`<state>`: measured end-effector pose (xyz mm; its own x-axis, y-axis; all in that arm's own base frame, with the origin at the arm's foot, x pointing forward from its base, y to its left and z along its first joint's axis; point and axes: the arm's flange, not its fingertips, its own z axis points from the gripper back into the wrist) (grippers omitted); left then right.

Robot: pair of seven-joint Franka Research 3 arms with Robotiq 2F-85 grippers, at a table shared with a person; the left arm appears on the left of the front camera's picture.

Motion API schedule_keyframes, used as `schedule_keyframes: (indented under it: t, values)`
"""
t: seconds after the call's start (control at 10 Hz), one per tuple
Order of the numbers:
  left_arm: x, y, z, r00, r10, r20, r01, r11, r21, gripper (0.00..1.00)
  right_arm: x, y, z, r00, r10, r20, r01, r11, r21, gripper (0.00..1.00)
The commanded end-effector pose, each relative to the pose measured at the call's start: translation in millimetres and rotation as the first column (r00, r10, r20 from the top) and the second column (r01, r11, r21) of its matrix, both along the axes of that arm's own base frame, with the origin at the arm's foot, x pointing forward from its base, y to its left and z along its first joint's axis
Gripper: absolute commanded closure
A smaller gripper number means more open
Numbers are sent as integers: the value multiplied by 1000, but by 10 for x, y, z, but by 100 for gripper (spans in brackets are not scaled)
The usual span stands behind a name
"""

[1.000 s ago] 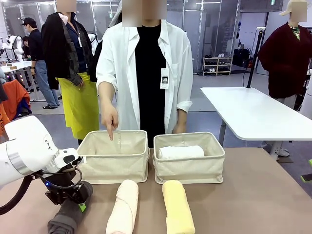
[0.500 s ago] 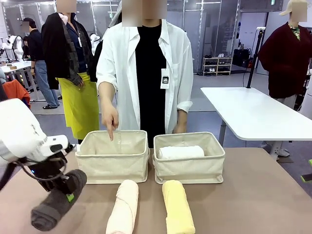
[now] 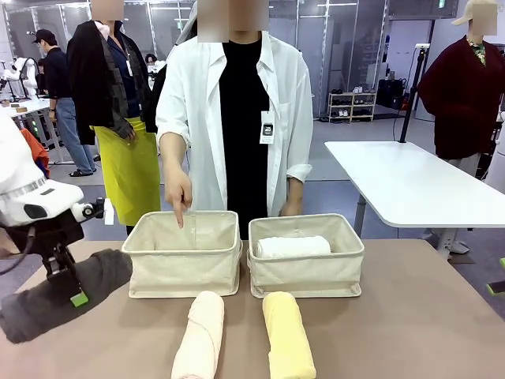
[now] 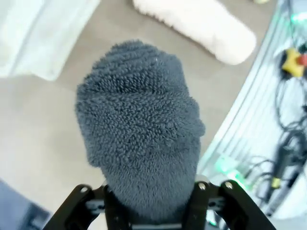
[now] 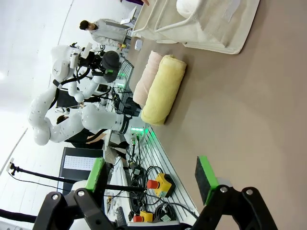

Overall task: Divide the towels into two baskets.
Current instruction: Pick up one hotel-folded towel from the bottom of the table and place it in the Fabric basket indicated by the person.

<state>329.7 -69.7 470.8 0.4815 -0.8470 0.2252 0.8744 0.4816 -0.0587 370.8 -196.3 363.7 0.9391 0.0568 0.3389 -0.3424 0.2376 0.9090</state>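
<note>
Above the tabletop (image 3: 410,316), just left of the left basket (image 3: 185,264), I am gripping the dark grey towel (image 3: 35,312) in my clenched left hand (image 3: 76,296). The white towel (image 3: 292,246) is lying in the right basket (image 3: 308,272). My right hand (image 5: 150,177) is hanging released.

A robotics lab hall: white worktable (image 3: 410,185), shelf rack (image 3: 353,105), emergency-stop button (image 5: 161,184) amid cables (image 4: 287,143).
</note>
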Motion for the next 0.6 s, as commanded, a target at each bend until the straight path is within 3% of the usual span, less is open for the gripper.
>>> schedule_keyframes:
  t: [0.0, 0.2, 0.3, 0.5]
  values:
    - [-130, -64, 181, 964, -208, 165, 213, 977, -16, 82, -25, 21, 19, 1000, -8, 1, 8, 1000, -3, 7]
    - [-255, -36, 235, 921, -271, 280, 281, 960, 2, 82, -25, 21, 19, 1000, -8, 1, 8, 1000, -3, 7]
    - [-95, -125, 263, 970, -201, 135, 201, 980, 16, 82, -25, 21, 19, 1000, -8, 1, 8, 1000, -3, 7]
    - [-95, -125, 263, 970, -201, 135, 201, 980, 16, 82, -25, 21, 19, 1000, -8, 1, 8, 1000, -3, 7]
